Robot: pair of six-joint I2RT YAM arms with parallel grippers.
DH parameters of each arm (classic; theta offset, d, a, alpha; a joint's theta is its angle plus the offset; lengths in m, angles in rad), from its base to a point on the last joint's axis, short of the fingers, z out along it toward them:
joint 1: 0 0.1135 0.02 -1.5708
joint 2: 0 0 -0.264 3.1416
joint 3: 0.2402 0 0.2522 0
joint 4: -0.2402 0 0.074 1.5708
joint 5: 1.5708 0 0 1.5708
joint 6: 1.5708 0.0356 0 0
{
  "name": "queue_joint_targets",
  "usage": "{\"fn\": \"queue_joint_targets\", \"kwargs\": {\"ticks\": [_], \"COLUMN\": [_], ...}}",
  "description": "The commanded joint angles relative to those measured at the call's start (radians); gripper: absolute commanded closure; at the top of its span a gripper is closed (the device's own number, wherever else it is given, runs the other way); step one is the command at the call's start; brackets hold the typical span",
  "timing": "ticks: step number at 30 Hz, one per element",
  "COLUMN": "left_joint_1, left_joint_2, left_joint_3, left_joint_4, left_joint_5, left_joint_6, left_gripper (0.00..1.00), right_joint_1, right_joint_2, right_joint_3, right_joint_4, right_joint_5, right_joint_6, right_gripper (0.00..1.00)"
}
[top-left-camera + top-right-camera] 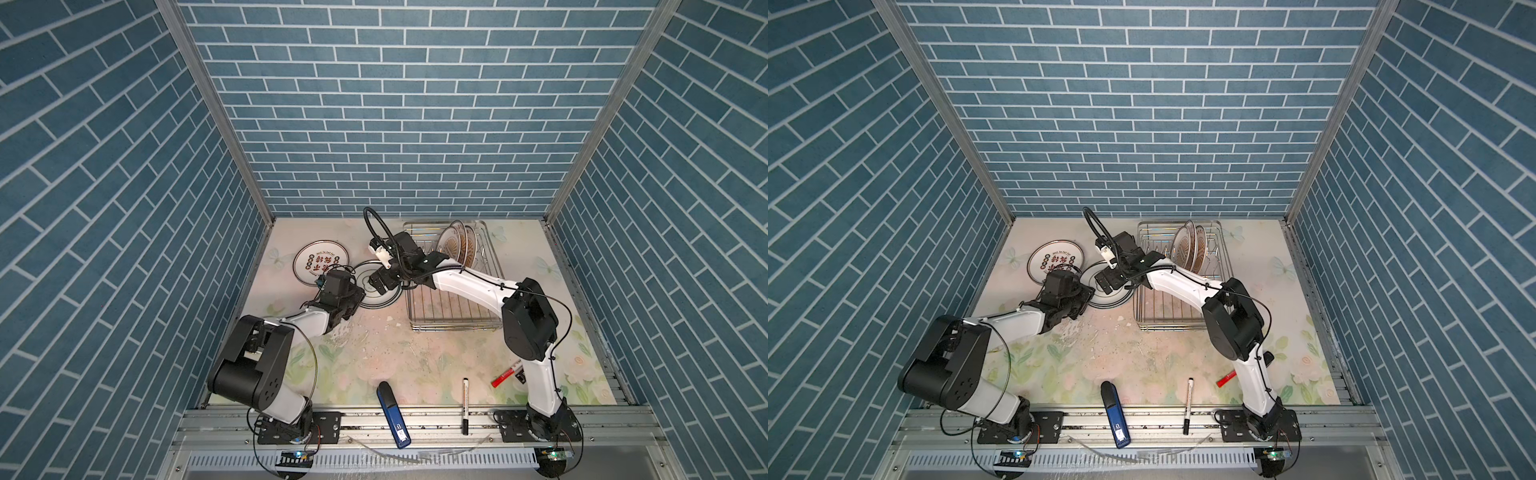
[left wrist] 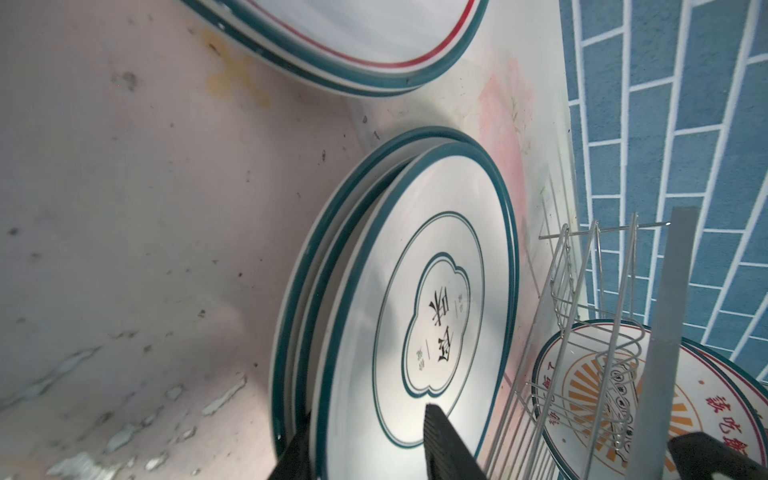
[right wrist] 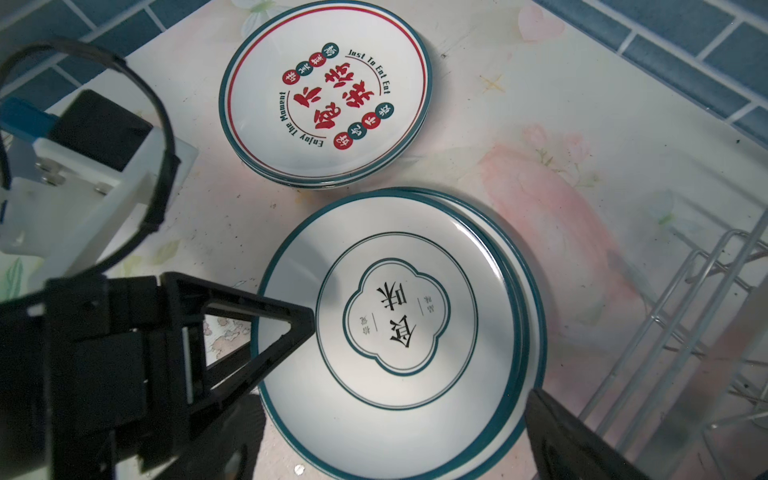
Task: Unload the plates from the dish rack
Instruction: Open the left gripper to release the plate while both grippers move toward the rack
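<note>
Two stacks of plates lie flat on the table left of the dish rack [image 1: 449, 307]: one printed with red characters [image 1: 321, 263] [image 3: 326, 93], one with a quatrefoil emblem [image 1: 384, 297] [image 3: 399, 320] [image 2: 436, 307]. More plates [image 1: 455, 245], the front one with an orange sunburst [image 2: 715, 415], stand on edge at the rack's far end. My left gripper [image 2: 370, 413] [image 1: 360, 293] is open, its jaws astride the near rim of the top quatrefoil plate. My right gripper [image 3: 392, 401] [image 1: 379, 284] hovers wide open over that same stack, holding nothing.
A blue stapler-like object [image 1: 392, 415], a black marker [image 1: 465, 405] and a red marker [image 1: 505, 376] lie near the front edge. Blue brick walls close in the back and both sides. The rack's near half holds only bare wire.
</note>
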State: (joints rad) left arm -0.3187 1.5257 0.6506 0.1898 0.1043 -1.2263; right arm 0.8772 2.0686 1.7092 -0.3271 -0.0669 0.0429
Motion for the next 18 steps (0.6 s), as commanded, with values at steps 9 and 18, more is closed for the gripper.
{"fn": "queue_joint_targets", "kwargs": {"ticks": [9,18], "left_joint_1": [-0.008,-0.025], "left_joint_2": [0.045,0.021], "left_joint_3": [0.044,0.082], "left_joint_4": [-0.069,-0.159], "left_joint_5": [0.018,-0.016], "left_joint_6": [0.019,0.031], "left_gripper": [0.6,0.62], "right_joint_1": [0.004,0.005], "right_joint_2": [-0.025,-0.046], "right_joint_3": [-0.039,-0.073], "right_joint_4": [0.042,0.07], "right_joint_5": [0.02,0.036], "right_joint_6": [-0.04,-0.043], "right_gripper": [0.02,0.02]}}
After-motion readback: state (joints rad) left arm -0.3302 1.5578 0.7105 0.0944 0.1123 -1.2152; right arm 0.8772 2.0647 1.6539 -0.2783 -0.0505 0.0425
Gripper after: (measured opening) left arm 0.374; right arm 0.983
